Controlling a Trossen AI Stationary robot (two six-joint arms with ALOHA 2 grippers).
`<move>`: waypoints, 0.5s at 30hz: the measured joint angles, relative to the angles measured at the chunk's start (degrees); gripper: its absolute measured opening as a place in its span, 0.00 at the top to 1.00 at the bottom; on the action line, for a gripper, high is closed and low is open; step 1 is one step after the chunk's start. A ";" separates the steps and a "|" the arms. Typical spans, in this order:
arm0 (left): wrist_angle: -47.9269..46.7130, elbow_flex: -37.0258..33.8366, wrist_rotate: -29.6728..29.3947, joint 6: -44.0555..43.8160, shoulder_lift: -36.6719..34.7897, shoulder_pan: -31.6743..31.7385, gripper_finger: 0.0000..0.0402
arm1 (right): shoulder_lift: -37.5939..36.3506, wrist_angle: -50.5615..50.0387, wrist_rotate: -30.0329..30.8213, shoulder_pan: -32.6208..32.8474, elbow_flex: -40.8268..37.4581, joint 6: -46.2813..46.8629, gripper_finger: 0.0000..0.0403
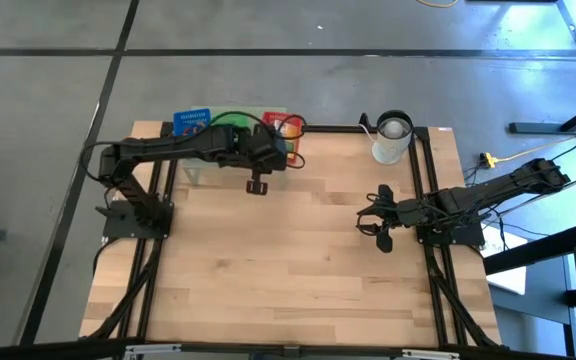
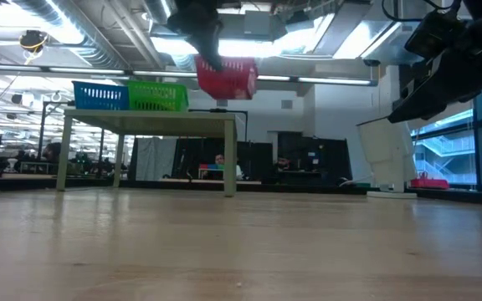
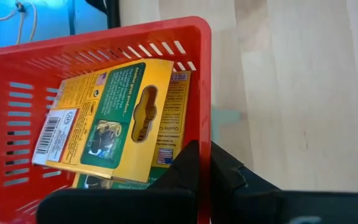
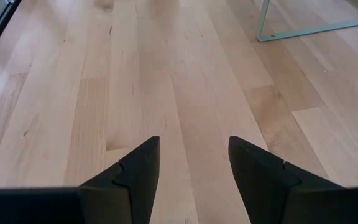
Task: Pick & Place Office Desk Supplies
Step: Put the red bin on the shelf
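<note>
Pale wooden table [image 1: 298, 260], white cup [image 1: 392, 138] near its far right corner, pale green stand [image 1: 230, 117] at far edge

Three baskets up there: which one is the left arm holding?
The red basket, gripped on its rim by the left gripper and lifted off the stand. The blue basket and green basket sit on the stand untouched.

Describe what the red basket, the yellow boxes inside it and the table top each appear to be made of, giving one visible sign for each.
Red basket: probably moulded plastic, smooth with a slight sheen; even slotted walls.
Yellow boxes: likely printed card, somewhat glossy; flat panels, barcode label, die-cut hanging hole.
Table top: looks like pale wood planks or laminate, matt; grain lines and board joints.
</note>
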 joint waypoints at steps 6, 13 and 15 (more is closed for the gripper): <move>5.32 -6.87 1.19 1.64 -3.15 1.04 0.99 | 0.00 -0.02 0.02 -0.01 0.00 0.00 0.52; 8.14 -9.49 3.53 2.61 -3.97 1.63 0.99 | 0.00 -0.02 0.02 -0.01 0.00 0.00 0.52; 8.12 -9.49 3.50 2.61 -3.99 2.06 0.99 | 0.00 -0.02 0.04 -0.02 0.00 0.00 0.52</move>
